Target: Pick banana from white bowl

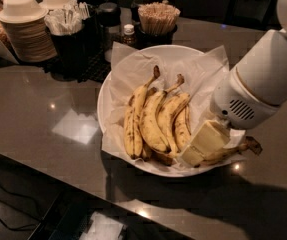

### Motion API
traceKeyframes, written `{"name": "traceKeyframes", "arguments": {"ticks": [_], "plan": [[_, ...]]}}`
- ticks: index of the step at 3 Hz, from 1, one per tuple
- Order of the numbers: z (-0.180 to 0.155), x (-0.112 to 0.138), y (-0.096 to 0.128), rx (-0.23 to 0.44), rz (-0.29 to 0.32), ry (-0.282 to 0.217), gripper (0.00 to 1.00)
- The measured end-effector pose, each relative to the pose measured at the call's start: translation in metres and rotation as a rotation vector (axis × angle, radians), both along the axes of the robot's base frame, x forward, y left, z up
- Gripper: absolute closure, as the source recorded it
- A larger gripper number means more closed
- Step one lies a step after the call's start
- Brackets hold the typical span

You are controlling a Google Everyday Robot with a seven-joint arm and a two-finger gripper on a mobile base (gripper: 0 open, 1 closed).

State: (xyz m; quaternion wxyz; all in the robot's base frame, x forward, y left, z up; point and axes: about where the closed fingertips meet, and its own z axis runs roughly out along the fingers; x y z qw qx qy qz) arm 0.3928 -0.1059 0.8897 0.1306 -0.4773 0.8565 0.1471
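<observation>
A large, round, shallow white bowl lined with crinkled white paper sits on a dark, glossy countertop. A bunch of shorter, brown-streaked yellow bananas lies in the middle of the bowl, stems pointing toward its far rim.

The task's long, gently curved yellow banana lies apart from that bunch, at the bowl's right near edge. Its dark, shrivelled stem reaches out past the rim on the right.

The robot's cream-coloured gripper is down inside the bowl on that same right side. It slants from upper right to lower left, and its tip is at the inner end of the long banana, just beside the bunch. It lies over the banana and seems to touch it, but from this angle I cannot tell whether the gripper is apart or clamped on the fruit. The bulky white arm housing with a vent grille hangs above the bowl's right rim and hides part of the paper.

Beyond the bowl's far rim stand a dark cup of wooden stir sticks and a small bottle with a white cap. Further left of the bowl is a black holder of white packets, and beyond that a stack of small cream paper bowls.
</observation>
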Motion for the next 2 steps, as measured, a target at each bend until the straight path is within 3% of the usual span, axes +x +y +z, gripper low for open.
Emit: {"name": "traceKeyframes", "arguments": {"ticks": [2], "plan": [[-0.0162,0.0025,-0.0097,-0.03,-0.033,0.033,0.3]]}}
